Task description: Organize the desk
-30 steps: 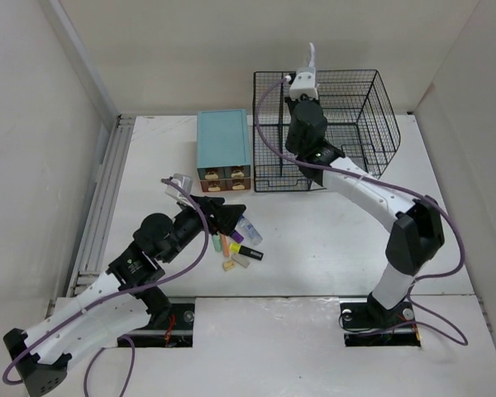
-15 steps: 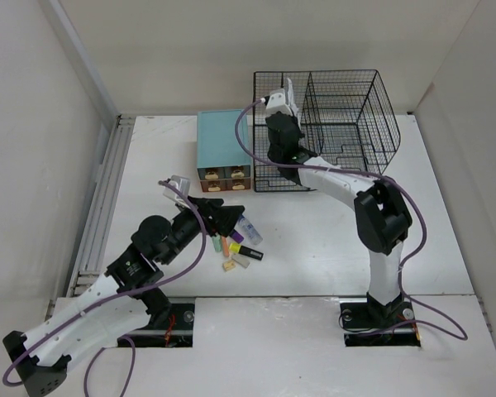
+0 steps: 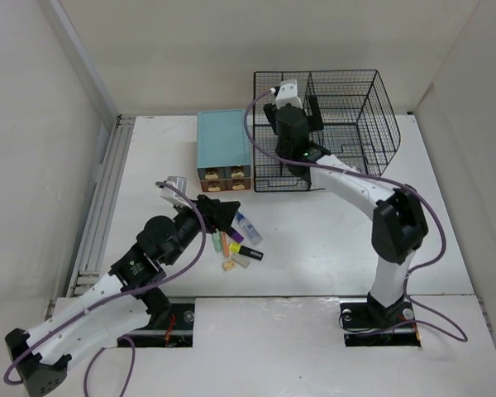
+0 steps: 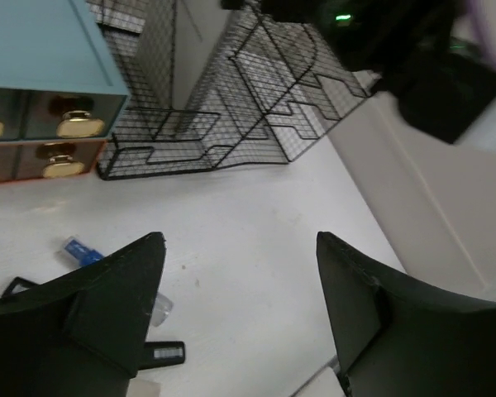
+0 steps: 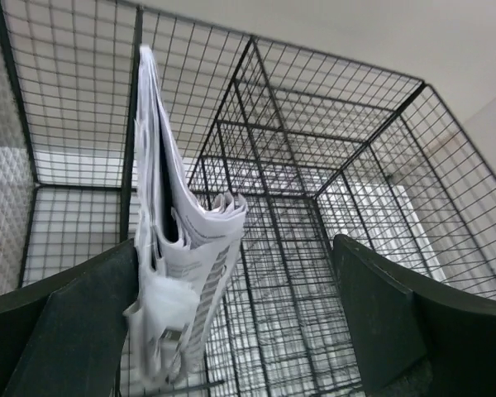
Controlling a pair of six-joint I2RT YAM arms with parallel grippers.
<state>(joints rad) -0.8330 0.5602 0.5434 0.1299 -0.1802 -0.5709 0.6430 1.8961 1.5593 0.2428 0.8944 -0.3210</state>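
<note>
The desk (image 3: 331,240) is a white tabletop. My left gripper (image 3: 230,217) hovers open high above a loose pile of small stationery (image 3: 236,246): highlighters, a marker and a blue-capped tube (image 4: 81,248). In the left wrist view my left gripper (image 4: 238,244) has only bare desk between its fingers. My right gripper (image 3: 306,116) is up at the black wire rack (image 3: 347,107). In the right wrist view this gripper (image 5: 236,248) stands wide open inside the rack (image 5: 314,182). A bundle of white papers (image 5: 178,273) stands on edge against its left finger (image 5: 66,331), with nothing clamping it.
A teal drawer box (image 3: 223,149) with brass knobs (image 4: 78,124) sits left of the rack. A metal rail (image 3: 103,198) runs along the desk's left edge. Walls close in on the left, back and right. A black marker (image 4: 164,354) lies well below my left finger.
My right gripper has opened wide and let go of the papers, which now stand in the rack. It also moved lower in the rack. My left gripper has narrowed slightly and barely moved.
</note>
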